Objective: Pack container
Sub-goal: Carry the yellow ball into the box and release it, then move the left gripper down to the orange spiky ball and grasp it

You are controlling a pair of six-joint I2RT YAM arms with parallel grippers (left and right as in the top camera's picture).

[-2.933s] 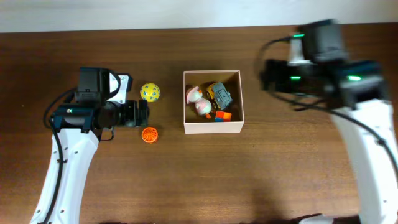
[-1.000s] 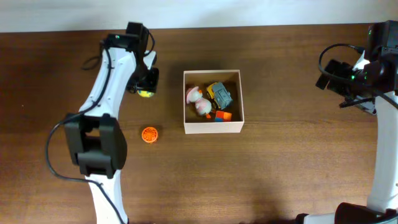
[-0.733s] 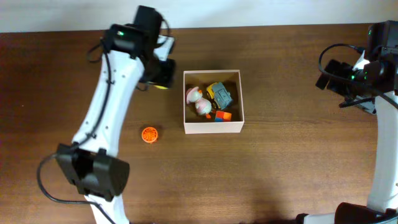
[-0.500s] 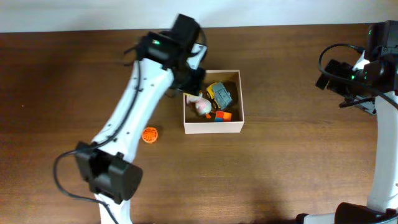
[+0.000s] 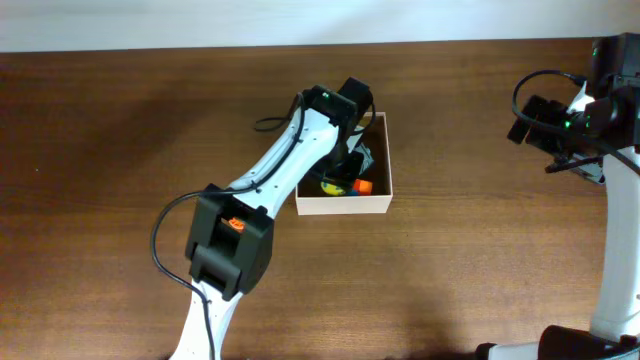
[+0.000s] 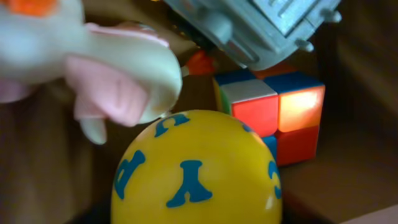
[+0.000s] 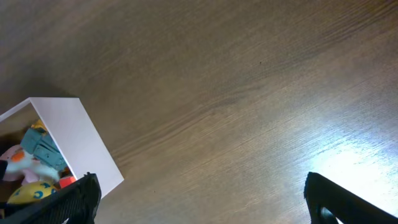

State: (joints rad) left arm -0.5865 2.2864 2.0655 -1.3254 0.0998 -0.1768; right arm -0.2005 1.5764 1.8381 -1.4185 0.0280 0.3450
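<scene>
Centre of the overhead frame, on the wood-grain table, sits the square, thin-walled white container; inside are a glossy yellow ball with blue letters, a colour-tiled cube, a ridged grey toy and a pale soft figure; the left gripper dips in, jaws hidden, grip impossible to tell; the right gripper, far right, gapes empty

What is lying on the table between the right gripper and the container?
Nothing: between the right gripper and the container only bare wooden table shows, in the right wrist view.
</scene>
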